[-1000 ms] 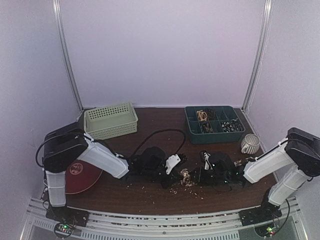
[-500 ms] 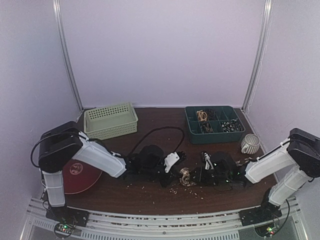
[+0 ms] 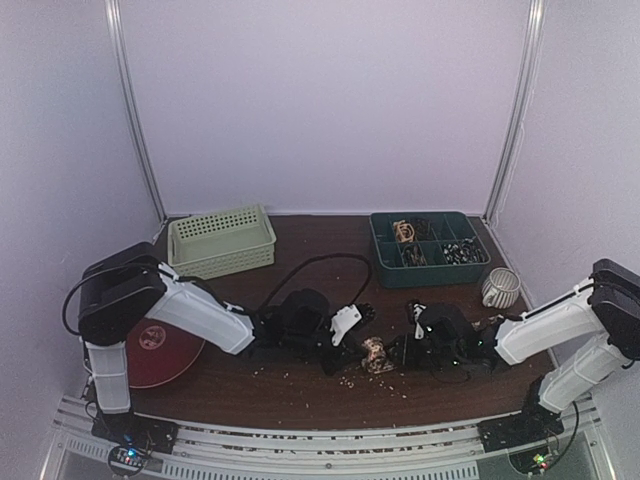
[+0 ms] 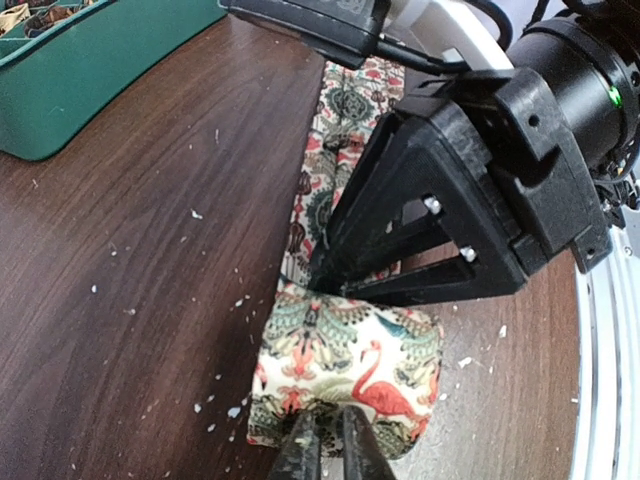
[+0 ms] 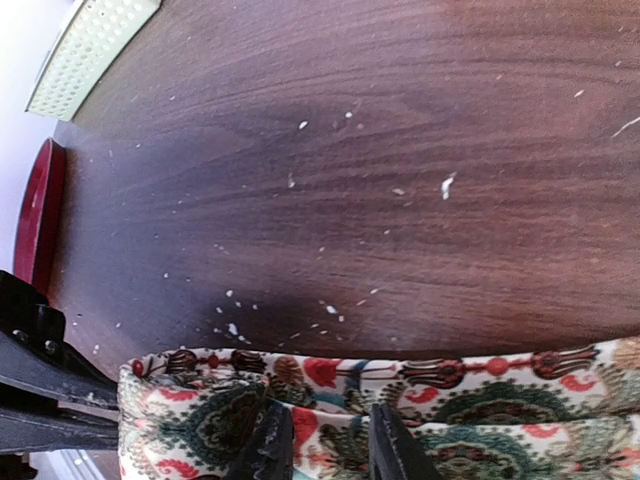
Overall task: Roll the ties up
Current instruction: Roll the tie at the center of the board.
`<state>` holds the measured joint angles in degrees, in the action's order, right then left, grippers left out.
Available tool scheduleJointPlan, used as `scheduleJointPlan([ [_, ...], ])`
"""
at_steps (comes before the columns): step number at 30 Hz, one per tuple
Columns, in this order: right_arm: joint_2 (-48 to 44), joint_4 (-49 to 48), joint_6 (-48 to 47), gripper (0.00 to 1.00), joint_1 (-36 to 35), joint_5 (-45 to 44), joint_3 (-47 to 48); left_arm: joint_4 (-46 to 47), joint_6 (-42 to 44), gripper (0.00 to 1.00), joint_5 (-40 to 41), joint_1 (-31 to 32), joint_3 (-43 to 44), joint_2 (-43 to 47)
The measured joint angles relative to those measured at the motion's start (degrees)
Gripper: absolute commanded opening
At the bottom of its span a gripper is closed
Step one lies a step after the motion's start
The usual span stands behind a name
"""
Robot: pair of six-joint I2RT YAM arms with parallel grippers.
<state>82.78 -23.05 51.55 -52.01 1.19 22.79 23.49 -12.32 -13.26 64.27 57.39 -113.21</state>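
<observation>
One tie lies near the table's front middle, partly rolled into a small roll (image 3: 375,352). It is cream cloth with a busy red, teal and brown pattern. In the left wrist view the roll (image 4: 345,350) shows a flamingo, and the flat strip (image 4: 340,150) runs away from it. My left gripper (image 4: 330,448) is shut on the roll's near edge. It is also in the top view (image 3: 360,348). My right gripper (image 5: 328,440) is shut on the tie (image 5: 480,400) from the other side, cloth between its fingers. It is also in the top view (image 3: 393,352).
A pale green basket (image 3: 221,240) stands at the back left and a dark green divided tray (image 3: 428,248) at the back right. A striped mug (image 3: 500,288) stands at the right and a red plate (image 3: 160,352) at the left. A black cable (image 3: 320,265) loops mid-table. Pale crumbs (image 3: 350,380) are scattered.
The roll and both grippers have shifted slightly to the right. Both grippers keep their hold on the tie.
</observation>
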Motion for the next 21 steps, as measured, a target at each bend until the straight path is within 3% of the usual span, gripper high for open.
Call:
scheduleJointPlan([
  [5, -1.57, 2.97, -1.20, 0.30, 0.00, -2.73, 0.11, -1.18, 0.04, 0.14, -0.31, 0.17, 1.79, -0.92],
  [13, -8.55, 6.54, -1.81, 0.42, 0.00, -6.54, -0.28, -2.64, 0.02, 0.18, -0.37, 0.39, 4.35, -2.16],
  [21, -12.66, 5.68, -1.36, 0.49, 0.00, -4.48, -0.57, -3.08, 0.02, 0.19, 0.68, 1.11, 7.82, -4.55],
])
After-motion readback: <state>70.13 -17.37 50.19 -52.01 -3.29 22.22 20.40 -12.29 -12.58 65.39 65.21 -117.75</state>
